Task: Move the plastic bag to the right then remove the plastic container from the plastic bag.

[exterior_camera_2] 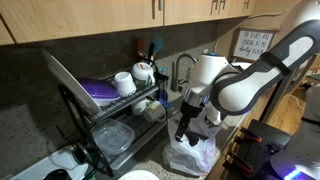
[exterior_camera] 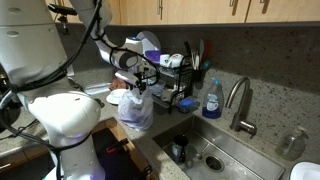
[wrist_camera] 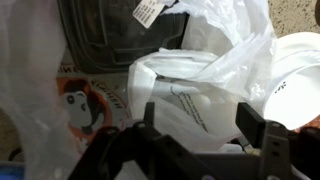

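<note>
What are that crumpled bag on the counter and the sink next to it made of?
The bag looks like thin plastic film: it is translucent and whitish, with soft wrinkles and glossy folds in the wrist view. The sink is probably brushed stainless steel, judging by its grey, dull metallic sheen.

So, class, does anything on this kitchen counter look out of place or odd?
The plastic bag lies crumpled beside the sink, with a black container wrapped inside it, which is odd for a counter. Nothing looks spilled or broken.

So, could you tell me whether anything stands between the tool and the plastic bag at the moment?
Nothing visible does. In the wrist view the tool hangs right over the plastic bag, its fingers spread, with only the bag's own wrinkled film between them.
</note>
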Robot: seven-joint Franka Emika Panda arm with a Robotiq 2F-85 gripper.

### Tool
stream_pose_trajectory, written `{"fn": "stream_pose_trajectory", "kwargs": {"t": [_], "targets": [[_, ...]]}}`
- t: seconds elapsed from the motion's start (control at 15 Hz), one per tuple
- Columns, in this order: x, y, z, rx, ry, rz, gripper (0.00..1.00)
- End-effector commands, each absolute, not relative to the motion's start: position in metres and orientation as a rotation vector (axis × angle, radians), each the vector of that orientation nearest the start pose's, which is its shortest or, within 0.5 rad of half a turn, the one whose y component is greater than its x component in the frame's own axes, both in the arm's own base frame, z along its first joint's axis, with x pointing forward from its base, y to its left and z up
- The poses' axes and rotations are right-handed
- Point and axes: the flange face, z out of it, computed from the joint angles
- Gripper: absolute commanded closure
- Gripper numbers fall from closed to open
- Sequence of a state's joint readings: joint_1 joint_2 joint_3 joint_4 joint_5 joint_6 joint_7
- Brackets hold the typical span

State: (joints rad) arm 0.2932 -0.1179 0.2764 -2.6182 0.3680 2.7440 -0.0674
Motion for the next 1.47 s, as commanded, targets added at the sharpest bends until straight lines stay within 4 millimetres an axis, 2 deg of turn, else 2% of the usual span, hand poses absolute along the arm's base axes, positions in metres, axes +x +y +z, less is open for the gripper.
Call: {"fn": "stream_pose_trajectory", "kwargs": {"t": [0.0, 0.27, 0.53, 0.6, 0.67, 0.87, 0.93, 1.07, 1.33, 1.4], "targets": [[0.377, 0.205, 0.325, -2.906, -0.351, -0.307, 0.04], [0.377, 0.186, 0.323, -2.916, -0.285, -0.292, 0.09], [0.383, 0.167, 0.311, -2.919, -0.215, -0.236, 0.07], [0.386, 0.161, 0.306, -2.918, -0.202, -0.217, 0.21], [0.388, 0.157, 0.303, -2.918, -0.183, -0.200, 0.25], [0.393, 0.145, 0.293, -2.923, -0.134, -0.149, 0.51], [0.394, 0.143, 0.289, -2.926, -0.121, -0.130, 0.53], [0.394, 0.137, 0.274, -2.936, -0.097, -0.093, 0.53], [0.399, 0.128, 0.249, -2.954, -0.062, -0.016, 0.39], [0.401, 0.126, 0.243, -2.959, -0.050, 0.000, 0.39]]}}
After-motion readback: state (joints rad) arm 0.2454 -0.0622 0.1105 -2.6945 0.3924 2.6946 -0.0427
